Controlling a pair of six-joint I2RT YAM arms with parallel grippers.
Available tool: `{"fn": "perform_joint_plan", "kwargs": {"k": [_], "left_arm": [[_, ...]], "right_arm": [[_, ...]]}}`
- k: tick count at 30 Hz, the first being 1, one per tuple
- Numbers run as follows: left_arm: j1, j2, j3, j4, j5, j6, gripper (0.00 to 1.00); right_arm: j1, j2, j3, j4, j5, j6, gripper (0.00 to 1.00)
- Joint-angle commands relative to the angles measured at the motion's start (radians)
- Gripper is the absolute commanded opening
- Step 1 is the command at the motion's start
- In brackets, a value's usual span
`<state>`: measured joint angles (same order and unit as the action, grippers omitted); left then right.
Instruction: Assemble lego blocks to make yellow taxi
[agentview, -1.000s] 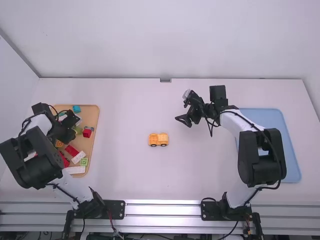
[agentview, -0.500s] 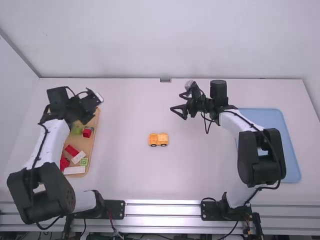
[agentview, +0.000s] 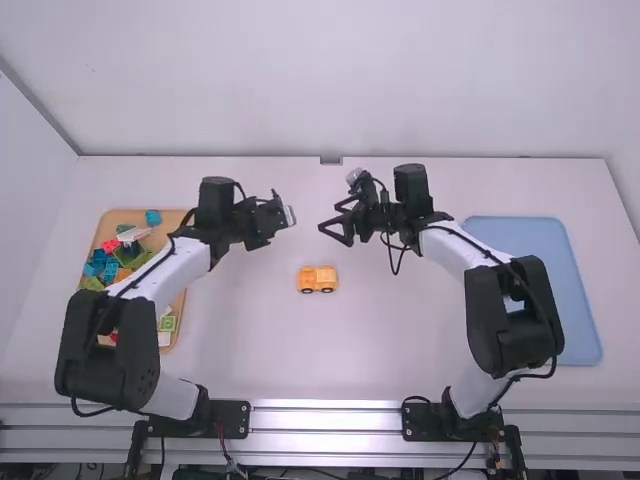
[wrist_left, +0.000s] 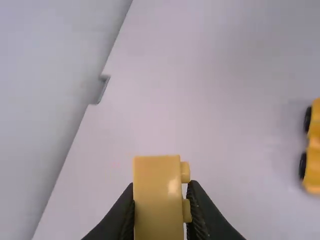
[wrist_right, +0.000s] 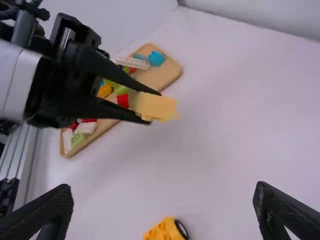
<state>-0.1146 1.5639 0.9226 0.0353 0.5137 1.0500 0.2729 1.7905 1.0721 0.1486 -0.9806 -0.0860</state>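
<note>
**Left gripper (agentview: 278, 216) clamps a yellow block (wrist_left: 157, 200); wheeled car piece (agentview: 317, 279) on the table (agentview: 300, 360)**

High view: your left gripper hangs over the middle of the table, facing your right gripper (agentview: 330, 218), with a gap between them. The orange-yellow car piece sits upright on its wheels, nearer your arms' bases than either gripper. On your left you have a wooden tray (agentview: 125, 214) of mixed blocks, the left arm reaching over part of it; on your right, a blue tray (agentview: 540, 240).

Left wrist view: your left gripper (wrist_left: 160, 205) is closed on the yellow block — one finger each side, its studs pointing sideways. The car piece is apart from the block, partly cut off by the view's edge.

Right wrist view: your right gripper (wrist_right: 162, 197) is open, fingers wide apart and nothing between them. You see the other gripper's tips pinching the yellow block, the wooden tray beyond. The car piece shows studs on top; one black wheel is visible.
</note>
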Motion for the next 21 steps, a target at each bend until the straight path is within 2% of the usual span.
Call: {"fn": "perform_joint_plan", "kwargs": {"k": [1,2,3,10,13,16,21], "left_arm": [[-0.047,0.028,-0.013,0.022,0.021,-0.035,0.12],[-0.063,0.038,-0.013,0.037,0.022,-0.056,0.08],[-0.069,0.041,-0.013,0.045,0.021,-0.068,0.08],[-0.069,0.049,-0.013,0.056,0.102,-0.067,0.08],[-0.072,0.049,-0.013,0.061,0.131,-0.065,0.08],[-0.086,0.049,-0.013,0.075,0.158,-0.066,0.08],[-0.111,0.049,-0.013,0.082,0.181,-0.057,0.05]], "right_arm": [[-0.006,-0.01,0.021,-0.034,0.047,0.011,0.86],[-0.006,-0.008,0.021,-0.062,0.101,0.012,0.81],[-0.005,-0.007,0.021,-0.071,0.117,0.011,0.8],[-0.031,0.002,0.021,-0.099,0.117,0.012,0.84],[-0.045,0.002,0.021,-0.097,0.083,0.036,0.86],[-0.057,0.002,0.021,-0.057,0.0,0.086,0.83],[-0.04,0.002,0.021,-0.047,-0.042,0.085,0.8]]}}
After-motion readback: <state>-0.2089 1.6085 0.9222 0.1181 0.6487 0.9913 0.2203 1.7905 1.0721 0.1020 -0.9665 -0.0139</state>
